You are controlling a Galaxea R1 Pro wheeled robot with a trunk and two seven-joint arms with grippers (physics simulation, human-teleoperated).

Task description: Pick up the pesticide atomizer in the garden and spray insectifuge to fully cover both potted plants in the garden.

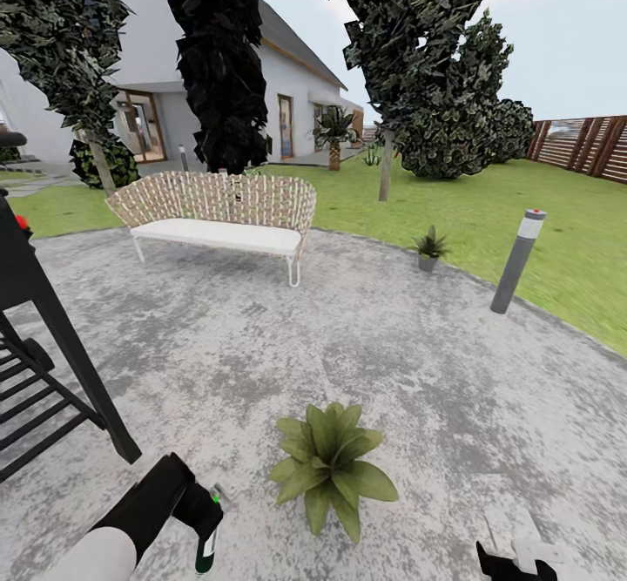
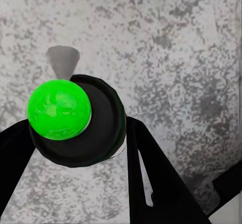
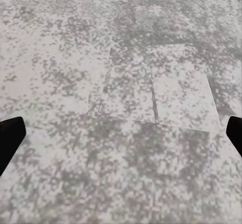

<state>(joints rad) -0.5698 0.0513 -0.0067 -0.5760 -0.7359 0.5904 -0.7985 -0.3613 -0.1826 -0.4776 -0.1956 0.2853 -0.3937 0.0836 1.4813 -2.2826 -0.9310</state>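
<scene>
Mottled grey stone patio (image 1: 418, 407) spreads round and rough, ringed by lawn (image 1: 488, 206); a woven wicker bench (image 1: 218, 211) stands behind. One leafy potted plant (image 1: 329, 466) sits near, another (image 1: 429, 248) at the patio's edge. The left gripper (image 1: 207, 524) pinches the pesticide atomizer (image 2: 75, 121), green-capped, beside the near plant. The right gripper's (image 1: 515, 559) fingers (image 3: 10, 138) are spread wide.

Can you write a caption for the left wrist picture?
Left gripper holds the green-topped pesticide atomizer above the grey patio.
</scene>
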